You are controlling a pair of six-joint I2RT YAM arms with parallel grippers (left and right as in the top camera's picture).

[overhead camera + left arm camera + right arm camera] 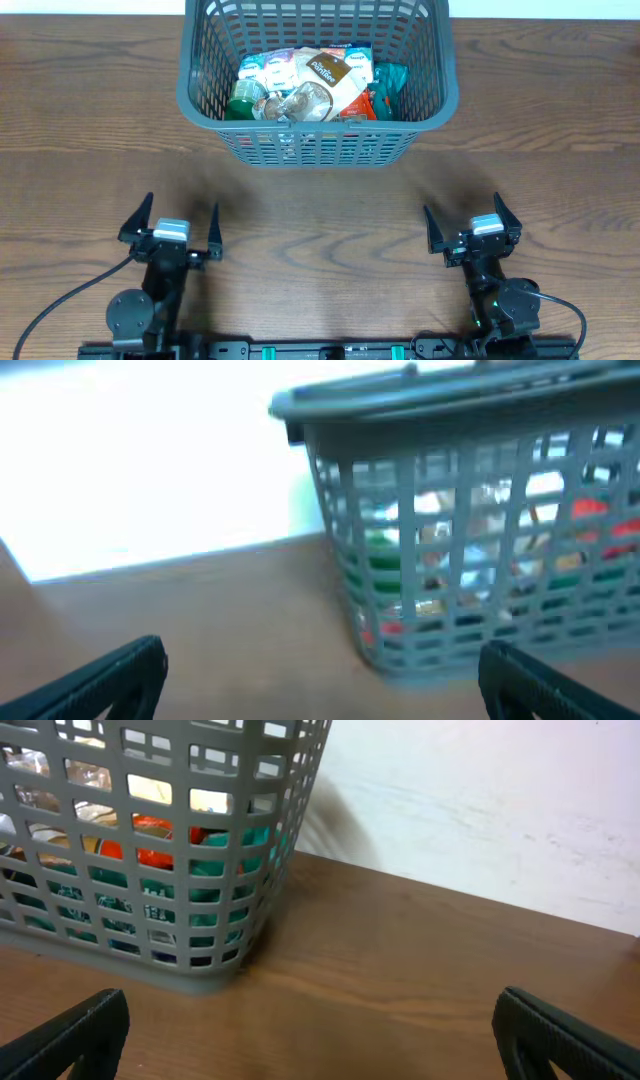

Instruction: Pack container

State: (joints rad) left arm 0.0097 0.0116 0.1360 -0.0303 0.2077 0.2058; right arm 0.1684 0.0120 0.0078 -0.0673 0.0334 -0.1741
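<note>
Resting on the wood-grain table (pixel 90 150), the container (pixel 320 148) holds snack packs (pixel 325 82), print unreadable; left end effector (pixel 182 203) and right end effector (pixel 461 204) spread, empty.

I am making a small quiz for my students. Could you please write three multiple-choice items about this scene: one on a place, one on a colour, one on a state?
1. Relative to the basket, the snack packs lie:
A. beside it
B. inside it
C. under it

2. The basket's colour is:
A. grey
B. red
C. white

3. The left gripper and right gripper are:
A. both shut on packs
B. one open, one shut
C. both open and empty

Answers:
1 B, the overhead view shows the packs within its walls.
2 A, rim and lattice look grey in every view.
3 C, each pair of fingers stands apart with nothing between.
</note>
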